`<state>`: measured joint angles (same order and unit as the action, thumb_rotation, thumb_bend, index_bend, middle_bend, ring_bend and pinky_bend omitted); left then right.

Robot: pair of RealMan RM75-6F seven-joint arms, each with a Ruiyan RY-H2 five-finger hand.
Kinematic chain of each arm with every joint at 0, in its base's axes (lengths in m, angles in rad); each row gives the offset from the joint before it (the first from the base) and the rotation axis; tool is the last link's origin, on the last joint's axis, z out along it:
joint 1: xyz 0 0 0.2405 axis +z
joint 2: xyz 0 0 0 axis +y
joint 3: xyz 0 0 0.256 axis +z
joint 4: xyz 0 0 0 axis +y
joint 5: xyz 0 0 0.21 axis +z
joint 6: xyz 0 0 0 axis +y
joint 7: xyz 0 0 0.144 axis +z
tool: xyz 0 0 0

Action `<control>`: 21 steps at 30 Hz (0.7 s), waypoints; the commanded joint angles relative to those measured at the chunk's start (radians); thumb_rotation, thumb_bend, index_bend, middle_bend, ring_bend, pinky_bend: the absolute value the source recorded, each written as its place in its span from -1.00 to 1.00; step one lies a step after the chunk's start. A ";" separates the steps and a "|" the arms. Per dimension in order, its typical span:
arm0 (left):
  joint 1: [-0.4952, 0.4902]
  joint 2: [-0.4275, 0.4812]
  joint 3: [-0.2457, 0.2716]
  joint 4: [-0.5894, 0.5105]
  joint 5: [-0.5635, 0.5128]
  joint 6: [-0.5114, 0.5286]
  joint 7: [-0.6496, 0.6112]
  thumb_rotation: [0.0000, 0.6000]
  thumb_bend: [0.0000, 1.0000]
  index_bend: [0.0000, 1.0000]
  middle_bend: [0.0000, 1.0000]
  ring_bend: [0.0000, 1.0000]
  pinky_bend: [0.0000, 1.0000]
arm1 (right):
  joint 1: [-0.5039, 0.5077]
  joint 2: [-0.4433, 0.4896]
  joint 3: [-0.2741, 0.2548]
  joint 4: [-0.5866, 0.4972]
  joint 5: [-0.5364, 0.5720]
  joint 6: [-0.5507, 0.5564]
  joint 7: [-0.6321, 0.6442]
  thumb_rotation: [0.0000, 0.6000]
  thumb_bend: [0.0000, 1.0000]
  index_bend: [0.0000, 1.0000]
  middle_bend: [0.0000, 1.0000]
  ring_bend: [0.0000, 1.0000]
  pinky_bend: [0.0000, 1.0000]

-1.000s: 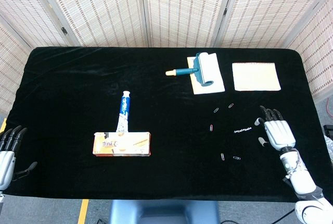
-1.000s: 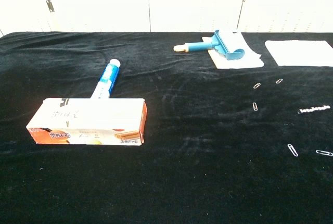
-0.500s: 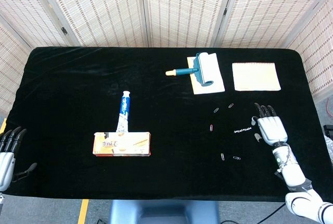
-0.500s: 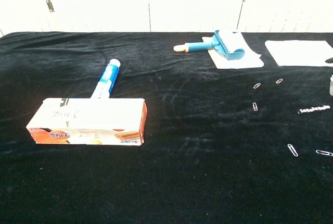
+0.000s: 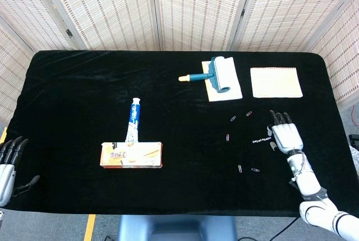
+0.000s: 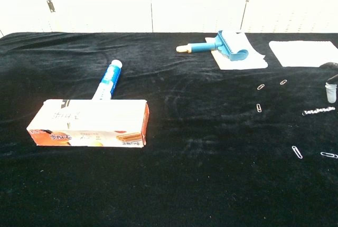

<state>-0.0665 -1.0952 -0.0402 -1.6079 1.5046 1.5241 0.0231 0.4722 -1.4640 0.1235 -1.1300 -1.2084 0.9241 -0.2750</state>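
Two hands show over the black-draped bench (image 5: 78, 84), one at each end. At the far left edge the left hand (image 5: 7, 165) hangs beside the cloth, fingers straight and slightly apart, holding nothing and touching nothing; only the head view shows it. Moving right, a long orange and white box (image 5: 132, 155) lies flat, and the toothpaste tube (image 5: 133, 117) lies just behind it, its lower end meeting the box's back edge and its cap pointing away from me. Further right and toward the back, a blue lint roller (image 5: 216, 73) rests on a white sheet (image 5: 227, 91), its pale handle end sticking out to the left. Beside that lies a cream notepad (image 5: 275, 82). In front of them, loose paper clips (image 5: 228, 137) are scattered on the cloth, with a short chain of clips (image 5: 260, 139) lying among them. The right hand (image 5: 285, 134) is spread palm-down, fingers apart, empty, just right of the chain, its thumb side nearest it; whether it touches the chain I cannot tell. In the chest view only two fingers peek in at the right edge.
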 commanded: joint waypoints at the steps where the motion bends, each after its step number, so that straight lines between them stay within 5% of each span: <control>1: 0.001 0.000 0.000 0.000 0.000 0.001 -0.001 1.00 -0.50 -1.00 -0.86 -0.89 -0.98 | 0.004 -0.005 0.001 0.005 0.006 -0.002 -0.006 1.00 -0.32 -0.04 -1.00 -1.00 -1.00; 21: 0.002 0.001 0.001 0.002 0.006 0.001 -0.005 1.00 -0.50 -1.00 -0.86 -0.89 -0.98 | 0.029 -0.038 -0.002 0.050 0.037 -0.043 -0.009 1.00 -0.20 -0.01 -1.00 -1.00 -1.00</control>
<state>-0.0643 -1.0940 -0.0389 -1.6064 1.5101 1.5246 0.0177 0.5009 -1.5016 0.1213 -1.0798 -1.1711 0.8812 -0.2837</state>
